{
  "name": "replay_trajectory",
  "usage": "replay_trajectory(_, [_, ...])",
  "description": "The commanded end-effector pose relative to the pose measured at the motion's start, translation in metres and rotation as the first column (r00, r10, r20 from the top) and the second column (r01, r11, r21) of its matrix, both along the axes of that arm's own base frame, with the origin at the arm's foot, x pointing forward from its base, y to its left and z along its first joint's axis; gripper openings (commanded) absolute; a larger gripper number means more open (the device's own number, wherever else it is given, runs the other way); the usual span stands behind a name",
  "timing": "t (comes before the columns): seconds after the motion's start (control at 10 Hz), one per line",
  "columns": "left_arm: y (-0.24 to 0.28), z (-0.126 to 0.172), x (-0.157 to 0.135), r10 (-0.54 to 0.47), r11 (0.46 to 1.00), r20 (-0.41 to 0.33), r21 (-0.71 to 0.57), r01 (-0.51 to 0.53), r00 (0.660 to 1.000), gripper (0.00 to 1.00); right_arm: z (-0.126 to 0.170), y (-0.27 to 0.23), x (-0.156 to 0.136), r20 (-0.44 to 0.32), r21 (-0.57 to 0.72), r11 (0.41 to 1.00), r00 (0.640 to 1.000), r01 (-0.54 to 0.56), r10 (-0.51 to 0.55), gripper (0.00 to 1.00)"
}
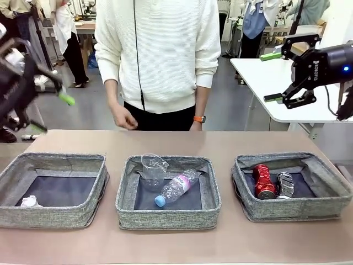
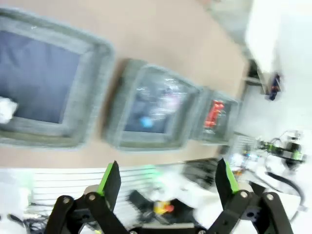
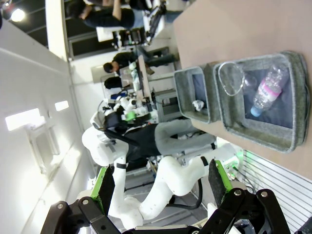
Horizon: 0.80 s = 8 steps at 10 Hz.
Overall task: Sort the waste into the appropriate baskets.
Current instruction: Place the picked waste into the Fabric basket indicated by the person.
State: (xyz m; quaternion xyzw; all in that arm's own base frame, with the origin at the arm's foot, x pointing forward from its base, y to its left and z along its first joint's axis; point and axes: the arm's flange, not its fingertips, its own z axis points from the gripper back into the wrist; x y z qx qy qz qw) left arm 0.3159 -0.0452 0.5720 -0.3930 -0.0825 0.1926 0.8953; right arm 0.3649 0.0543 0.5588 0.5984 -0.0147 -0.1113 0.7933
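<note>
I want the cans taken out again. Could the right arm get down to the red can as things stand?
Probably yes: the right gripper is open, raised above the right basket, and the red can lies uncovered beside the crushed silver can.

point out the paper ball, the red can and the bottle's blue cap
crumpled white paper ball (image 1: pixel 30 201): front view, middle of the wad, left basket's near corner.
red can (image 1: pixel 264 181): front view, mid body, right basket.
blue cap (image 1: pixel 160 201): front view, cap end of the bottle, middle basket.
</note>
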Motion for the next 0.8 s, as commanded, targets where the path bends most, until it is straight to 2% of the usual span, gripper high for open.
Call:
replay_trajectory(0.0, [0.021, -0.003, 0.010, 0.042, 0.957, 0.100, -0.291, -0.011, 0.994, 1.00, 0.003, 0.003, 0.001, -0.005, 0.033, 0.999, 1.000, 0.009, -0.009, 1.00])
replay_trajectory(0.1, [0.028, -0.002, 0.009, 0.010, 0.969, 0.105, -0.248, 0.016, 0.994, 1.00, 0.003, 0.003, 0.001, -0.005, 0.033, 0.999, 1.000, 0.009, -0.009, 1.00])
replay_trajectory(0.3, [0.034, -0.006, 0.008, 0.045, 0.967, 0.120, -0.254, -0.014, 0.992, 1.00, 0.003, 0.003, 0.001, -0.005, 0.033, 0.999, 1.000, 0.009, -0.009, 1.00])
replay_trajectory(0.4, [0.038, -0.013, 0.004, 0.020, 0.960, 0.189, -0.278, 0.034, 0.982, 1.00, 0.003, 0.003, 0.001, -0.005, 0.033, 0.999, 1.000, 0.009, -0.009, 1.00])
replay_trajectory(0.5, [0.039, 0.004, 0.008, 0.055, 0.964, 0.101, -0.266, -0.026, 0.993, 1.00, 0.003, 0.003, 0.001, -0.005, 0.033, 0.999, 1.000, 0.009, -0.009, 1.00])
replay_trajectory(0.7, [0.039, 0.004, 0.008, 0.055, 0.964, 0.101, -0.266, -0.026, 0.993, 1.00, 0.003, 0.003, 0.001, -0.005, 0.033, 0.999, 1.000, 0.009, -0.009, 1.00])
